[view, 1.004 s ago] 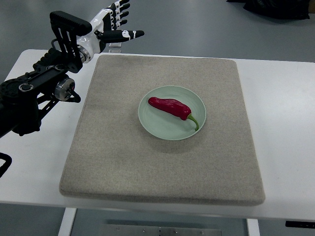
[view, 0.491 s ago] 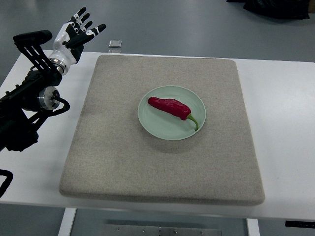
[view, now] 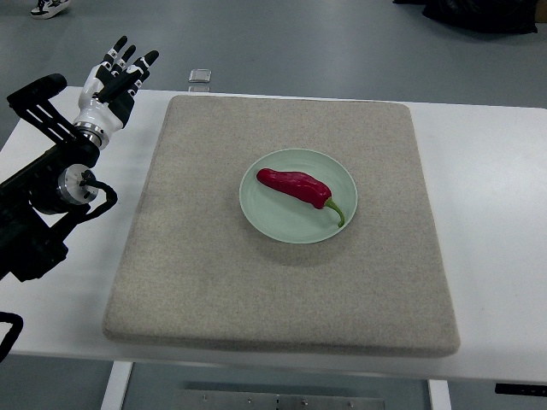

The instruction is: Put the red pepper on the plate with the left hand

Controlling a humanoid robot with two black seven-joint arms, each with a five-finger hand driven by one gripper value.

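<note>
A red pepper (view: 295, 186) with a green stem lies across the pale green plate (view: 273, 220), which sits in the middle of the beige mat (view: 214, 256). My left hand (view: 118, 73) is far off to the upper left, over the white table's back left corner, well away from the plate. Its fingers (view: 121, 53) are spread and point away, holding nothing. The black left arm (view: 43, 196) runs down the left edge. The right arm is out of the picture.
The mat covers most of the white table (view: 496, 222). A small clear object (view: 200, 76) sits just beyond the table's far edge, above the mat's left corner. Grey floor lies behind the table.
My left hand has swung left and toward the front from above the mat's far left corner to over the table's left corner. The pepper and plate have not moved.
</note>
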